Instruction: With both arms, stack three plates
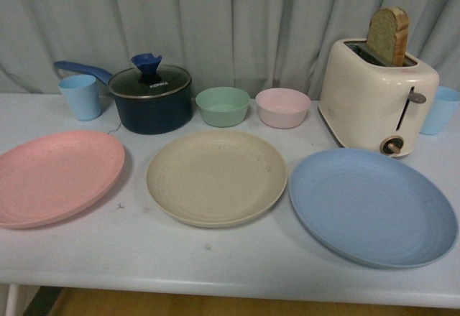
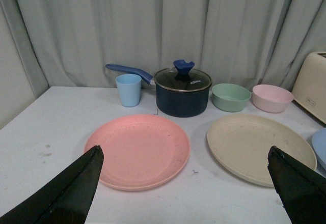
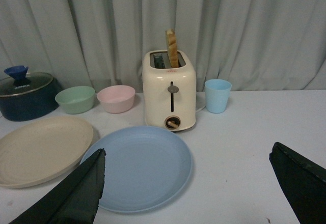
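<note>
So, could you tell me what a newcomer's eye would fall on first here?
Three large plates lie side by side, unstacked, along the front of the white table: a pink plate on the left, a beige plate in the middle and a light blue plate on the right. Behind the blue one stands a cream toaster with a slice of bread sticking up. At the back left is a lidded dark blue pot.

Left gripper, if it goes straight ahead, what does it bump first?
Probably the lidded blue pot behind the plates. Depth is unclear.
</note>
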### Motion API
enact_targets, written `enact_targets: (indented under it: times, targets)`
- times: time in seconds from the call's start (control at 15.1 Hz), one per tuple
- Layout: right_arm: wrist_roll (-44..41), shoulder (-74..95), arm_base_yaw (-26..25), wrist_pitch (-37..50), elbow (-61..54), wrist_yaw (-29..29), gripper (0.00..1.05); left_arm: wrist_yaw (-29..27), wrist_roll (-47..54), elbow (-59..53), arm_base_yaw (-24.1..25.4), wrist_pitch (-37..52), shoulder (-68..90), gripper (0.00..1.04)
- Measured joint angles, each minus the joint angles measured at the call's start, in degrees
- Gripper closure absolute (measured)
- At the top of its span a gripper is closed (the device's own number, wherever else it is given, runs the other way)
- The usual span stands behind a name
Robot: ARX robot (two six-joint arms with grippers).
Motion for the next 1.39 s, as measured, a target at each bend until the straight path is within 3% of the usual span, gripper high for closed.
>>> enact_targets:
  times: [1.39]
  targets:
    - [0.0, 0.0, 0.0, 0.0, 0.0, 0.0, 0.06, 0.0, 0.0, 0.0, 0.0, 0.0, 0.0, 0.07]
